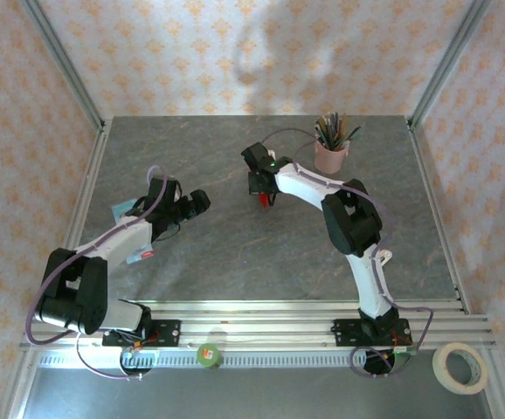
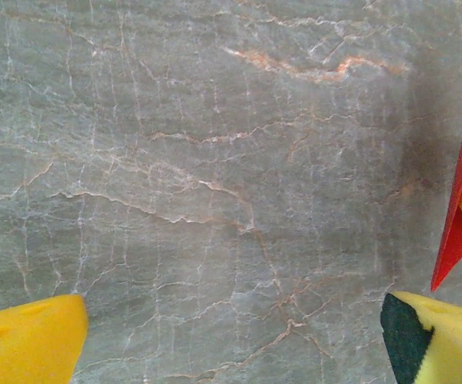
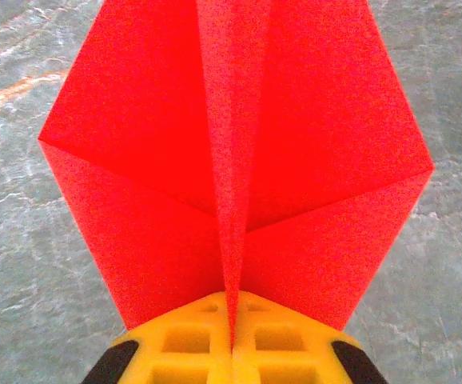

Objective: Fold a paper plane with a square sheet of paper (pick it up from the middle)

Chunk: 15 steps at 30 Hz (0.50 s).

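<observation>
Nearest us, on the front rail of the table [image 1: 235, 262], we are noticing a small green roll [image 1: 210, 355] and, off at the right corner, a pale roll of tape [image 1: 460, 367].

Moving outward, our left gripper [image 1: 196, 202] is pointing at bare grey marbled stone. It is released, with its yellow foam fingers [image 2: 23, 340] standing far apart at the two lower corners of the left wrist view and nothing lying between them.

Just beyond, near the table's middle, our right gripper [image 3: 232, 340] is clenching the paper plane [image 3: 319, 160]. Its two yellow pads are pressing together on the centre crease. From that crease, plain bright red panels are spreading to both sides and forming a wide kite outline with sharp side corners. A narrow raised fold is running straight up the middle, and diagonal creases are slanting down toward the pads. In the left wrist view we are seeing the paper edge-on at the right border, with its pointed tip hanging just above the left gripper's right finger. We cannot tell whether the paper is touching the stone.

Farthest, a pink pencil cup [image 1: 331, 155] is standing upright behind the right arm.
</observation>
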Each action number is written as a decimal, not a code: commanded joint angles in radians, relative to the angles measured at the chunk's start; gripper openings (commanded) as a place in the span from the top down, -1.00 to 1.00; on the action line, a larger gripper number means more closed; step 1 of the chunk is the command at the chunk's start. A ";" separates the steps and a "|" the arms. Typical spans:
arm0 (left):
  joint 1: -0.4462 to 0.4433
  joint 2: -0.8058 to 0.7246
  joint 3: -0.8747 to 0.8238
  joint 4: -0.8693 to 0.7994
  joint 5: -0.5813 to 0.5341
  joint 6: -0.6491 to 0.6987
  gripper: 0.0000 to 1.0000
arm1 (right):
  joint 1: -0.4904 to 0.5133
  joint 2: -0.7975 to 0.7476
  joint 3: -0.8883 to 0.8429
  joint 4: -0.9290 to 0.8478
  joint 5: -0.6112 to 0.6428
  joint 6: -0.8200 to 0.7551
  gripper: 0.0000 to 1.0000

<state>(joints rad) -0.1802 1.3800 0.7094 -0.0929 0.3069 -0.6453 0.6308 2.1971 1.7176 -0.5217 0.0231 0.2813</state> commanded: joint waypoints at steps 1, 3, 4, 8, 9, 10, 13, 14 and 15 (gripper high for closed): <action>0.013 0.013 -0.012 -0.018 0.013 0.019 -0.94 | -0.014 0.039 0.053 -0.067 -0.036 -0.047 0.89; 0.012 0.018 -0.016 -0.012 0.022 0.017 -0.99 | -0.021 0.055 0.076 -0.087 -0.031 -0.047 0.86; 0.012 0.019 -0.017 -0.010 0.024 0.018 -0.99 | -0.023 0.061 0.080 -0.090 -0.030 -0.046 0.84; 0.012 0.033 -0.019 -0.007 0.031 0.019 -0.99 | -0.028 0.081 0.083 -0.100 -0.038 -0.044 0.65; 0.013 0.036 -0.019 -0.007 0.032 0.019 -0.99 | -0.028 0.086 0.085 -0.102 -0.040 -0.043 0.61; 0.012 0.038 -0.021 -0.006 0.034 0.018 -0.99 | -0.028 0.093 0.086 -0.108 -0.040 -0.043 0.58; 0.012 0.041 -0.024 0.004 0.042 0.018 -0.99 | -0.028 0.108 0.088 -0.116 -0.030 -0.036 0.54; 0.013 0.041 -0.027 0.006 0.044 0.017 -0.99 | -0.027 0.111 0.088 -0.118 -0.025 -0.033 0.52; 0.013 0.041 -0.027 0.006 0.044 0.018 -0.99 | -0.028 0.112 0.086 -0.117 -0.023 -0.033 0.50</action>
<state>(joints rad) -0.1802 1.4120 0.6979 -0.0933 0.3363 -0.6449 0.6052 2.2791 1.7855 -0.5884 -0.0189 0.2459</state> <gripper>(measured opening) 0.993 0.245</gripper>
